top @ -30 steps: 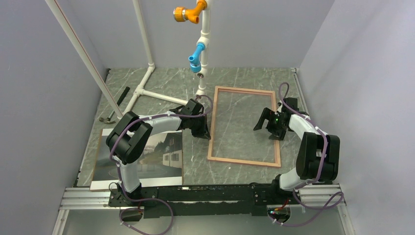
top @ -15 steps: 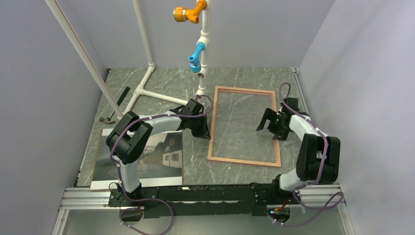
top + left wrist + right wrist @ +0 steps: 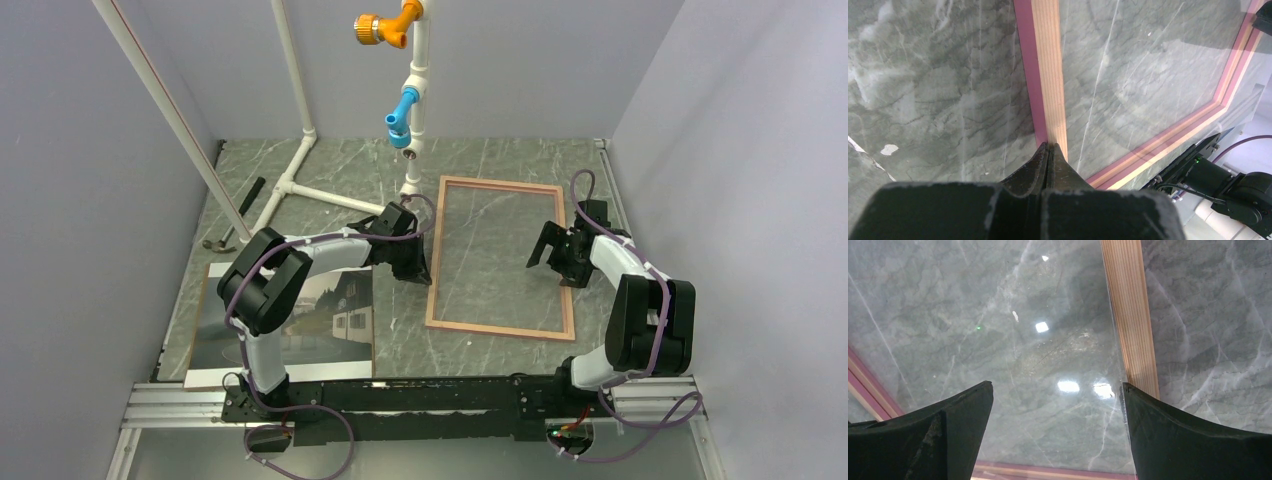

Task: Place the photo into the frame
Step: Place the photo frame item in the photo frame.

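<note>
Frame [image 3: 498, 331], thin tan-wood rectangle

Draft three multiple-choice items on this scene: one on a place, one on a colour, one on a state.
1. Where does the photo lie?
A. Flat, left of the frame
B. On the pane
C. Leaning on the wall

2. What colour is the lower fitting on the pipe stand?
A. Green
B. Red
C. Blue

3. How do the right jaws stand?
A. Shut on the photo
B. Wide open above the frame
C. Shut on a rail

1 A: it lies beside the frame's left rail.
2 C: blue, below an orange fitting.
3 B: they stand far apart over the frame.
</note>
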`<state>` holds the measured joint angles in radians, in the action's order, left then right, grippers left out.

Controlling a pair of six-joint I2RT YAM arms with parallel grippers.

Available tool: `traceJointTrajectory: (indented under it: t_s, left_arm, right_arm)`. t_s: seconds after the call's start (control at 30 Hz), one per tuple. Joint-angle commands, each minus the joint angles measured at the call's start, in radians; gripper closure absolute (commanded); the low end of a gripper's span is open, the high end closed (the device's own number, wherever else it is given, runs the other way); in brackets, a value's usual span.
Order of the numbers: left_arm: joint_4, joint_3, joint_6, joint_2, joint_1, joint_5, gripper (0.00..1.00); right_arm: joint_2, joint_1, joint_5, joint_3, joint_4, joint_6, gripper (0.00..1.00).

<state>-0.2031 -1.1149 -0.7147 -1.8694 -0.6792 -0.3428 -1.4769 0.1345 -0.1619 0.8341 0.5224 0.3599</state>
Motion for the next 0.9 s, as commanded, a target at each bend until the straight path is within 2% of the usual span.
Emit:
traceJointTrajectory:
  t_s: [0.0,0.87]
  left_arm:
    - [-0.043,0.031,0.047,-0.063,-0.019,0.087,1.0]
    - [-0.04,0.035,0.049,-0.058,-0.018,0.085,1.0]
  right_arm:
    - [0.026,0.002,0.081,0.015,0.011,0.011,0.0]
    - [0.083,-0.032,0.159,0.037,0.04,0.019,0.0]
